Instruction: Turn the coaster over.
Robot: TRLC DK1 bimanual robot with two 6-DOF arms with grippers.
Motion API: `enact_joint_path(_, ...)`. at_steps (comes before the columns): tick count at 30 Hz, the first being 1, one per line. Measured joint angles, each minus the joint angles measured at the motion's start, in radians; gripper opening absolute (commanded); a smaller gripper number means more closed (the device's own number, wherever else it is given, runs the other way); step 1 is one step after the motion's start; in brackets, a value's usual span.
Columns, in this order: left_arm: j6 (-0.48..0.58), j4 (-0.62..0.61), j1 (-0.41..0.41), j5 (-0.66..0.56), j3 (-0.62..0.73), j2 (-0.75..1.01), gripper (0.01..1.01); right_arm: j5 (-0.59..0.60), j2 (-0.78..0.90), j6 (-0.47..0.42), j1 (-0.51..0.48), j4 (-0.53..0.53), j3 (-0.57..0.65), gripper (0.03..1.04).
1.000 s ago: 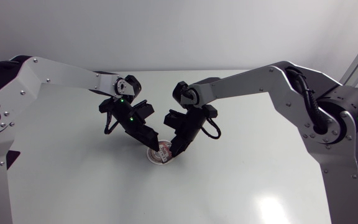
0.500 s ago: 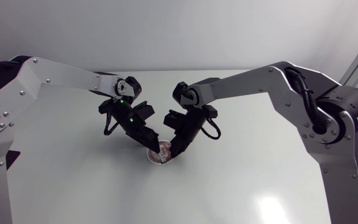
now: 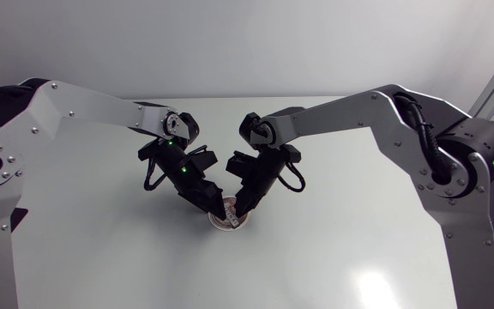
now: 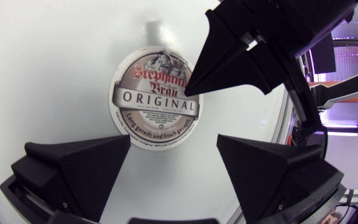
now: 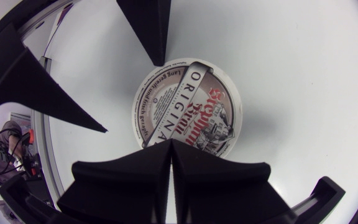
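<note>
Cardboard coaster [image 3: 227,219] lies flat, printed face up, near the middle of the white table [image 3: 341,257]. I have the right gripper [image 5: 171,142] with its fingers pressed together and the tip set on the coaster's near rim, probably to pin or tip that edge. The left gripper [image 4: 174,142] hangs spread wide at the opposite rim, placed to catch a raised edge. The smooth tabletop offers no lip.
</note>
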Motion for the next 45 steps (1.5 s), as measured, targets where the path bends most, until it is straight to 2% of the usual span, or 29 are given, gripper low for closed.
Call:
enact_joint_path(7, 0.0, 0.0, 0.0, 0.004, 0.0, 0.0, 0.974, -0.009, -0.025, -0.003, -0.018, -0.008, -0.008, 0.05)
enact_joint_path(15, -0.002, -0.007, -0.038, 0.004, 0.004, 0.003, 0.974, -0.009, -0.077, -0.003, -0.121, -0.001, -0.021, 0.05)
enact_joint_path(19, -0.006, -0.001, -0.067, 0.002, 0.021, 0.014, 0.974, -0.008, -0.064, -0.003, -0.141, 0.012, -0.059, 0.05)
enact_joint_path(24, -0.052, 0.081, -0.118, -0.103, 0.026, 0.011, 0.952, -0.009, -0.042, -0.003, -0.143, 0.031, -0.086, 0.05)
enact_joint_path(29, -0.079, 0.177, -0.131, -0.19, 0.026, 0.004, 0.884, -0.011, -0.043, -0.003, -0.144, 0.046, -0.097, 0.05)
enact_joint_path(32, -0.085, 0.204, -0.127, -0.224, 0.024, 0.004, 0.669, -0.016, -0.051, -0.003, -0.145, 0.05, -0.11, 0.06)
enact_joint_path(33, -0.085, 0.207, -0.127, -0.233, 0.024, 0.004, 0.607, -0.016, -0.056, -0.003, -0.147, 0.05, -0.115, 0.11)
enact_joint_path(35, -0.085, 0.212, -0.127, -0.246, 0.024, 0.004, 0.57, -0.016, -0.062, -0.003, -0.152, 0.05, -0.118, 0.23)
enact_joint_path(37, -0.085, 0.214, -0.127, -0.252, 0.024, 0.006, 0.492, -0.016, -0.07, -0.003, -0.162, 0.051, -0.118, 0.3)
enact_joint_path(39, -0.085, 0.218, -0.129, -0.253, 0.023, 0.007, 0.477, -0.017, -0.078, -0.003, -0.172, 0.051, -0.119, 0.43)
enact_joint_path(42, -0.084, 0.219, -0.143, -0.252, 0.018, 0.007, 0.466, -0.022, -0.088, -0.003, -0.186, 0.053, -0.119, 0.69)
enact_joint_path(45, -0.08, 0.222, -0.176, -0.231, 0.01, 0.007, 0.464, -0.024, -0.09, -0.002, -0.195, 0.057, -0.119, 0.84)
